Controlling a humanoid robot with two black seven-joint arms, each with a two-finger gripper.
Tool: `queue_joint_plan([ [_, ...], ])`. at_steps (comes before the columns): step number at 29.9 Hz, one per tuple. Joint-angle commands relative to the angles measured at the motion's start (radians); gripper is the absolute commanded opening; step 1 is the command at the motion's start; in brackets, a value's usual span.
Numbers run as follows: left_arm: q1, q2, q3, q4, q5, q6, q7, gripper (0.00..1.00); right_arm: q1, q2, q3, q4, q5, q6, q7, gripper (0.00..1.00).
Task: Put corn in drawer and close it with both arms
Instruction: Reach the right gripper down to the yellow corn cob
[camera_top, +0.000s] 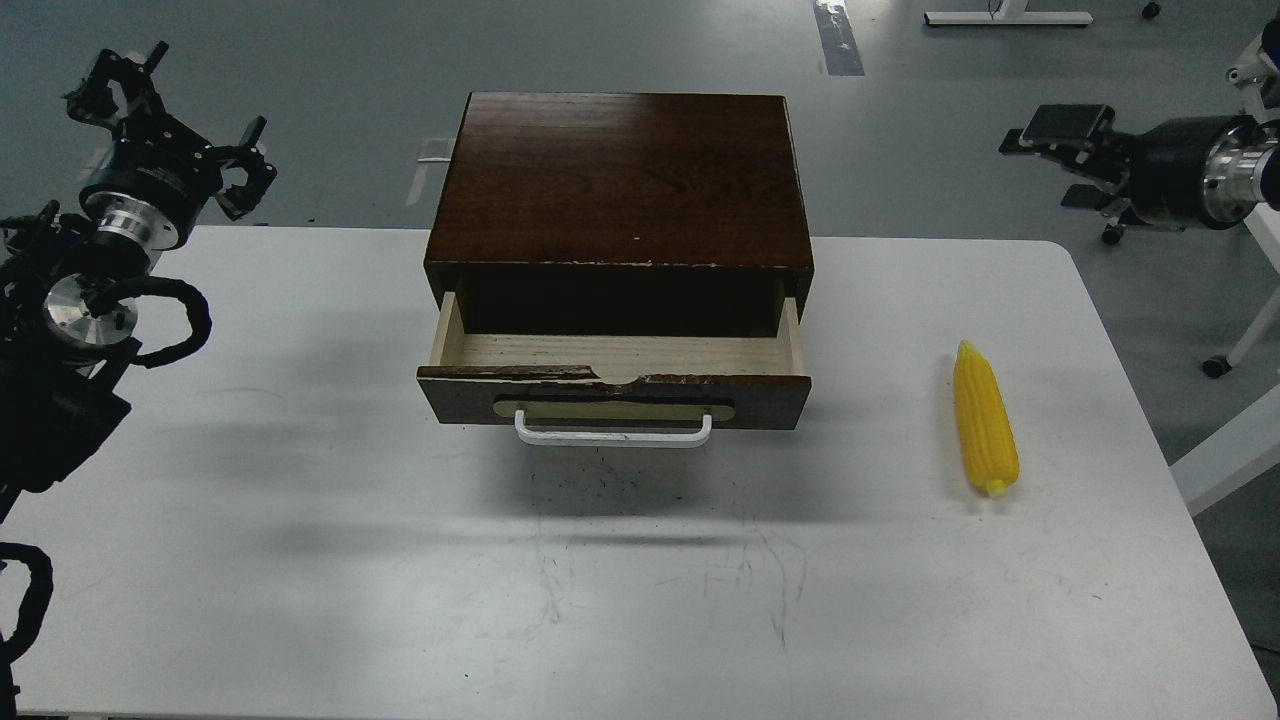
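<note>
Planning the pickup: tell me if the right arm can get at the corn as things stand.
Probably yes. The corn lies alone on the table's right side, nothing around or over it. The right pincer hangs beyond the far right corner, holding nothing, with open space between them.

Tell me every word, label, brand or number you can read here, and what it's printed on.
None can be read.
The wooden cabinet, its open drawer, the corn and the white table show no print.
The left claw and right claw show no legible marking.
</note>
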Motion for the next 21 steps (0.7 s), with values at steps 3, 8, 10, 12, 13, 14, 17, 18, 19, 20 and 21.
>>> queue_joint_plan([
  [3, 0.000, 0.016, -0.001, 0.000, 0.000, 0.000, 0.000, 0.98, -0.100, 0.022, -0.018, 0.054, -0.112, -0.029, -0.040, 1.00],
  [8, 0.002, 0.022, 0.000, 0.000, -0.001, 0.000, 0.000, 0.98, -0.154, 0.062, -0.020, 0.054, -0.195, -0.046, -0.049, 0.97],
  [10, 0.003, 0.024, -0.001, 0.000, -0.001, 0.000, 0.000, 0.98, -0.178, 0.077, -0.021, 0.051, -0.216, -0.075, -0.084, 0.97],
  [12, 0.006, 0.033, -0.001, 0.000, -0.001, 0.000, 0.000, 0.98, -0.211, 0.094, -0.021, 0.045, -0.216, -0.097, -0.118, 0.96],
  [13, 0.006, 0.033, -0.001, 0.000, -0.001, 0.000, 0.000, 0.98, -0.218, 0.095, -0.021, 0.045, -0.216, -0.097, -0.121, 0.96],
  [14, 0.006, 0.034, -0.001, 0.000, -0.001, 0.000, 0.000, 0.98, -0.226, 0.097, -0.021, 0.045, -0.216, -0.098, -0.121, 0.96],
  [17, 0.006, 0.034, 0.000, 0.000, 0.000, 0.000, 0.001, 0.98, -0.266, 0.103, -0.023, 0.034, -0.216, -0.103, -0.121, 0.91],
  [18, 0.008, 0.034, 0.000, 0.000, 0.000, 0.000, 0.003, 0.98, -0.267, 0.103, -0.023, 0.032, -0.215, -0.103, -0.121, 0.91],
  [19, 0.006, 0.034, 0.000, 0.000, 0.000, 0.000, 0.004, 0.98, -0.272, 0.103, -0.021, 0.034, -0.212, -0.103, -0.114, 0.90],
  [20, 0.006, 0.036, 0.000, 0.000, 0.000, 0.000, 0.004, 0.98, -0.274, 0.103, -0.023, 0.035, -0.212, -0.103, -0.112, 0.90],
  [21, 0.006, 0.036, 0.000, 0.000, 0.000, 0.000, 0.004, 0.98, -0.274, 0.103, -0.023, 0.035, -0.212, -0.103, -0.112, 0.90],
])
